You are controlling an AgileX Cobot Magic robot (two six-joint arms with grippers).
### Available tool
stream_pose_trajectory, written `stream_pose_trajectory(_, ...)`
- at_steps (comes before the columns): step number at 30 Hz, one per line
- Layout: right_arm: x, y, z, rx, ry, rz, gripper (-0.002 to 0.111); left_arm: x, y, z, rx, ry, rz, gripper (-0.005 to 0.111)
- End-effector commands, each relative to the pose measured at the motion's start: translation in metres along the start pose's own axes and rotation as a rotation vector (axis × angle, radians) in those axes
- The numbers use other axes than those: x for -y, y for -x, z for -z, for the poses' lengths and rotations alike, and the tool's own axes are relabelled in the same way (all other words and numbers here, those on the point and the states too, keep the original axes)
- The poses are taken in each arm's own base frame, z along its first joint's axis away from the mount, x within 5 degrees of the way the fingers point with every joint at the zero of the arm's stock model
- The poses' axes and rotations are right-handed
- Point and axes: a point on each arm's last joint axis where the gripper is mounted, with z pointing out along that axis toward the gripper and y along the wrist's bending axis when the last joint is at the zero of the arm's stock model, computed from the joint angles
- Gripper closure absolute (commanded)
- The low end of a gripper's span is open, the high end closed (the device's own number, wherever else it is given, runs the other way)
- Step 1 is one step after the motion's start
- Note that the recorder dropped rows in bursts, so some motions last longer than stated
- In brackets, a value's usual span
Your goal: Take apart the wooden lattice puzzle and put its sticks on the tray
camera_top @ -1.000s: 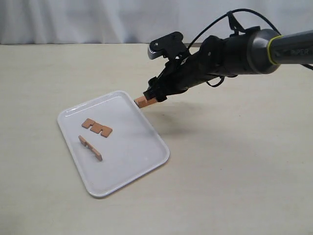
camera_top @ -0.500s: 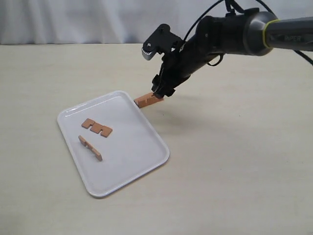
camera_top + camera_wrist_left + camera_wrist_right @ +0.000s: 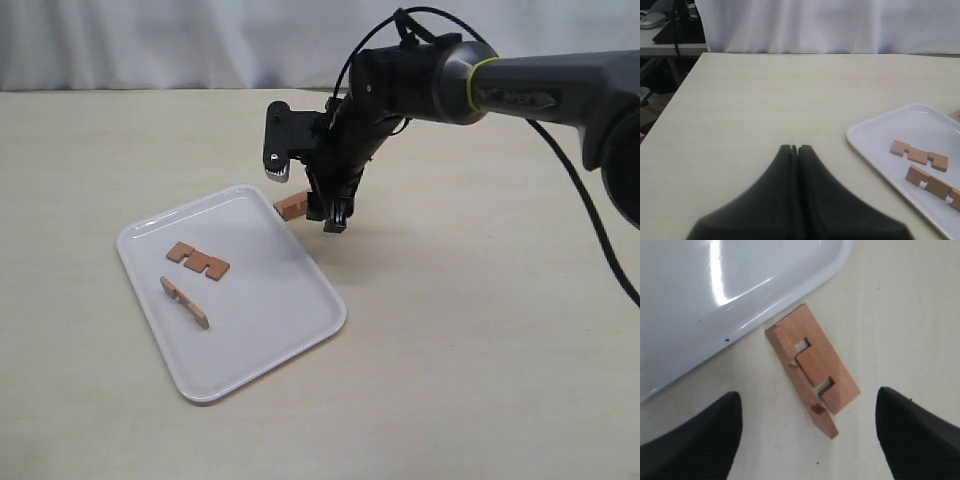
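Observation:
A piece of the wooden lattice puzzle (image 3: 292, 207), two reddish-brown slats locked together, lies on the table just off the far corner of the white tray (image 3: 270, 300). My right gripper (image 3: 303, 197) hangs open over it, pointing down. In the right wrist view the piece (image 3: 812, 370) lies between the spread fingers (image 3: 700, 440), touching neither, beside the tray's rim (image 3: 755, 295). Two separate sticks (image 3: 198, 261) (image 3: 185, 302) are on the tray, one lying flat and one standing on its edge. My left gripper (image 3: 795, 148) is shut on nothing, high over bare table, with the tray (image 3: 865, 145) and both sticks (image 3: 920, 155) (image 3: 935, 186) beyond it.
The beige table runs wide around the tray. A white curtain (image 3: 200, 40) closes the back. The right arm's black cable (image 3: 580, 200) loops above the table on the right. The left arm is out of the exterior view.
The right gripper came down, still open, over the two-slat piece on the table by the tray's corner. Its wrist turned and shifted left over the piece. The sticks on the tray stayed put.

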Motion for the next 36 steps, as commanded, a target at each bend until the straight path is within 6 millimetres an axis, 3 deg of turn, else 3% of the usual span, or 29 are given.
stream_pose_trajectory(1,-0.003,0.002,-0.009,-0.041,-0.021,0.099,0.044,0.001,0.001,0.0,0.017,-0.011,-0.003,0.107)
stream_pose_trajectory(3,-0.004,0.001,-0.017,-0.041,-0.023,0.078,0.051,0.001,0.001,0.0,0.017,-0.011,-0.003,0.107)
stream_pose_trajectory(10,-0.005,0.0,-0.027,-0.033,-0.035,0.07,0.053,0.001,0.001,0.0,0.017,-0.011,-0.003,0.107)
stream_pose_trajectory(15,-0.011,-0.004,-0.037,-0.055,0.006,0.069,0.096,0.001,0.001,0.0,0.017,-0.011,-0.003,0.107)
stream_pose_trajectory(17,-0.011,-0.005,-0.038,-0.056,0.007,0.057,0.104,0.001,0.001,0.0,0.017,-0.011,-0.003,0.107)
stream_pose_trajectory(19,-0.011,-0.002,-0.035,-0.052,0.002,0.04,0.104,0.001,0.001,0.0,0.017,-0.011,-0.003,0.107)
stream_pose_trajectory(24,-0.007,0.014,-0.007,-0.021,-0.038,0.008,0.104,0.001,0.001,0.0,0.017,-0.011,-0.003,0.107)
stream_pose_trajectory(29,-0.01,0.04,0.042,0.018,-0.045,-0.051,0.104,0.001,0.001,0.0,0.017,-0.011,-0.003,0.107)
stream_pose_trajectory(32,-0.022,0.055,0.056,0.034,0.005,-0.125,0.104,0.001,0.001,0.0,0.017,-0.011,-0.003,0.107)
stream_pose_trajectory(36,-0.037,0.072,0.052,0.109,0.082,-0.224,0.104,0.001,0.001,0.0,0.017,-0.011,-0.003,0.107)
